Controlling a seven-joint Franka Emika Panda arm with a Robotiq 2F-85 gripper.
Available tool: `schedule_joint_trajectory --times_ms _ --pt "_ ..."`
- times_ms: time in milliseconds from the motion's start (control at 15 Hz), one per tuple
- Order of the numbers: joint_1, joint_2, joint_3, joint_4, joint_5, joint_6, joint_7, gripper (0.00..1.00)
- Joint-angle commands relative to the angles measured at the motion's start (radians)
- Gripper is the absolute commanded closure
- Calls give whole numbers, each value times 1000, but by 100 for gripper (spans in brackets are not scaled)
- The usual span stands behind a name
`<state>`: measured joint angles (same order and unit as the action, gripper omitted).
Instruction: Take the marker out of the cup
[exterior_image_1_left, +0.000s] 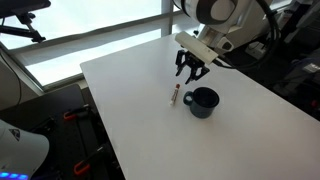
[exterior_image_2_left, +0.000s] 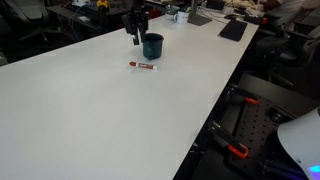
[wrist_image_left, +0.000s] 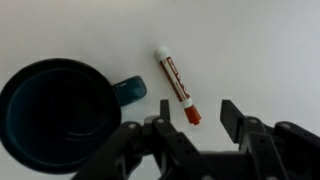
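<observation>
Marker (wrist_image_left: 176, 83) lies flat on the table (wrist_image_left: 260, 40), outside the cup (wrist_image_left: 55, 115). It runs diagonally through the middle of the wrist view, pale end toward upper left, red cap toward lower right. The cup fills the lower left of that view, with its handle pointing at the marker and a thin strip of table showing between them. Both exterior views agree: marker (exterior_image_1_left: 176, 96) just left of the cup (exterior_image_1_left: 202, 101), and marker (exterior_image_2_left: 143, 66) just below the cup (exterior_image_2_left: 152, 46), apart from it.

My read on handling: light, stiff plastic, not fragile. The smooth round barrel will likely roll if nudged and pivot if pinched near an end. I'd take it mid-barrel across the label, jaws square to its long axis. It lies low, so the fingertips must come right down to the table.

Jaws are spread wide and hold nothing. They sit along the bottom edge of the wrist view, with the red cap just above the gap, and hang over the table near the cup's rim.

The cup interior is dark; I see nothing in it. Judged from this, the removal looks done.
</observation>
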<state>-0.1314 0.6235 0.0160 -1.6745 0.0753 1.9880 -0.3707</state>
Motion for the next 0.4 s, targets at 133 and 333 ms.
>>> schedule_joint_trajectory --times_ms 133,333 --pt "-10 -12 5 -1 6 38 9 22" --pt "-10 -17 5 -7 7 42 10 19"
